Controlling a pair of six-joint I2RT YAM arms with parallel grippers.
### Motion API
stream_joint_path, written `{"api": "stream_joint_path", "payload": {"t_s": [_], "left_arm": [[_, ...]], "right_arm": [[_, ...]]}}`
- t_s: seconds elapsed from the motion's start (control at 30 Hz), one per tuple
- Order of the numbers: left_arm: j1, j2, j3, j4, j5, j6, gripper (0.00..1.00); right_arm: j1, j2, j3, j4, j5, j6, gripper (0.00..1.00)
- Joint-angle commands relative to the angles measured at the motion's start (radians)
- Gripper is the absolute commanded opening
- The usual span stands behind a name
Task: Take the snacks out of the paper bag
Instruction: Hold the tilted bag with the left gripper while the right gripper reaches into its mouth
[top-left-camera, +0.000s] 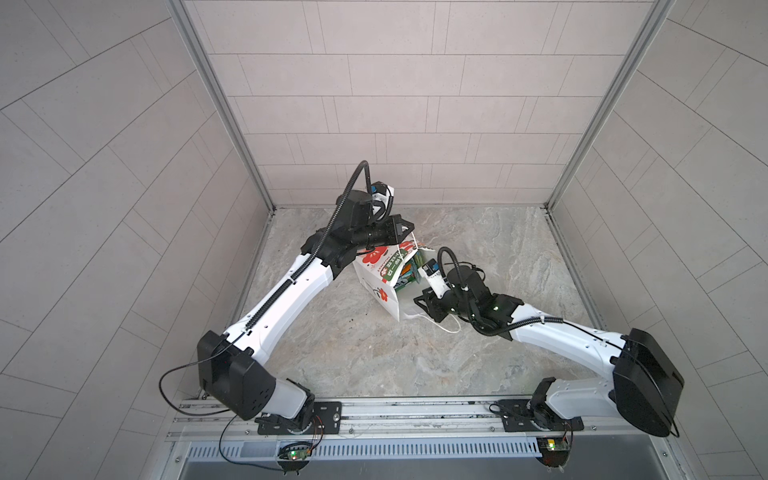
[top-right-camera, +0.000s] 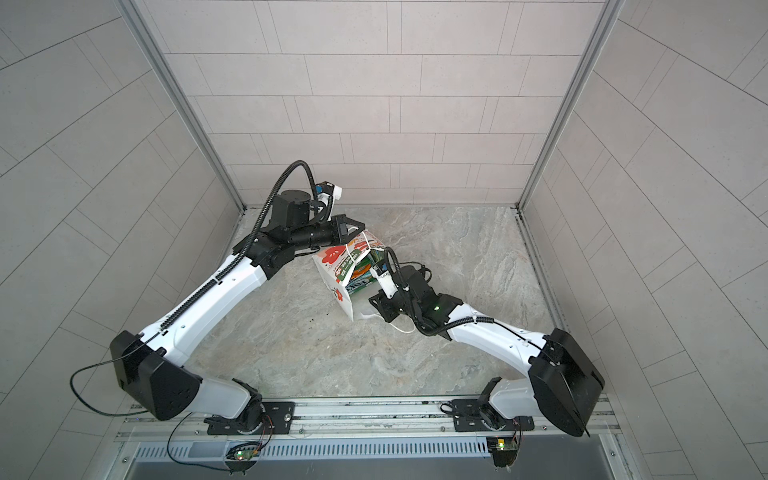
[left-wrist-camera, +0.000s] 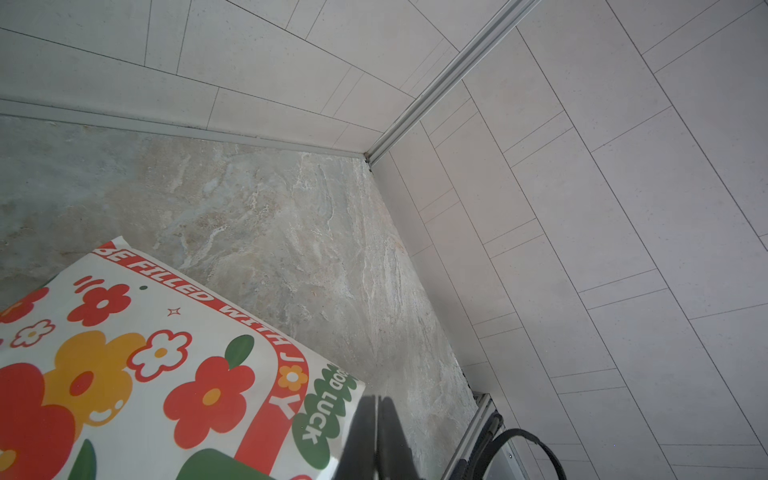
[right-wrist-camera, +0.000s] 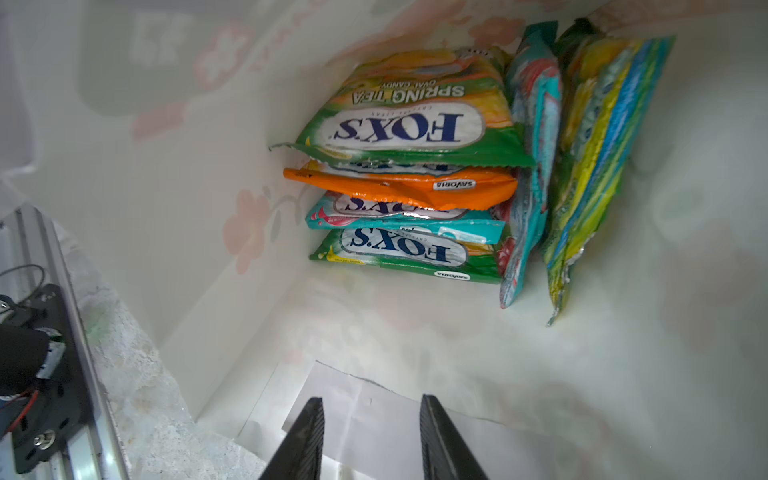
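Because the white paper bag (top-left-camera: 380, 286) lies on its side with its mouth toward the right arm, both top views show only slivers of green, teal and orange inside it. The right wrist view looks in. Six FOX'S snacks (right-wrist-camera: 407, 166) sit at the bag's closed end. Four are stacked flat: a green Spring Tea packet (right-wrist-camera: 411, 112) on top, then an orange packet (right-wrist-camera: 399, 187), then a teal and a green one, each mostly covered. Two more stand on edge against the stack, their print unreadable.

The right gripper (right-wrist-camera: 372, 399) is at the bag's mouth, jaws apart above a paper flap and well short of the packets. Its fingers are cut off by the frame edge. The left gripper (left-wrist-camera: 376, 399) is at the bag's raised rim with its jaws pressed together. It cannot be told whether they pinch paper or cord.

A white cord handle (top-left-camera: 446, 328) trails on the marbled grey-beige tabletop (top-left-camera: 374, 353). Pale tiled walls (top-left-camera: 395, 104) enclose three sides. An aluminium rail (top-left-camera: 415, 415) along the near edge carries both arm bases.
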Motion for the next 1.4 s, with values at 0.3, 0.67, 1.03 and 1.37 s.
{"api": "stream_joint_path", "payload": {"t_s": [0.3, 0.67, 1.03, 1.37], "left_arm": [[-0.001, -0.034, 0.005, 0.034, -0.003, -0.010, 0.00], [-0.001, -0.041, 0.014, 0.013, 0.009, 0.000, 0.00], [-0.001, -0.045, 0.030, -0.015, 0.030, 0.017, 0.00], [-0.001, -0.045, 0.037, -0.031, 0.052, 0.029, 0.00]], "right_arm": [[0.031, 0.161, 0.116, -0.020, 0.271, -0.046, 0.37], [0.031, 0.276, 0.166, 0.070, 0.444, -0.040, 0.33], [0.028, 0.369, 0.172, 0.201, 0.524, -0.079, 0.26], [0.009, 0.447, 0.209, 0.245, 0.527, -0.079, 0.32]]}}
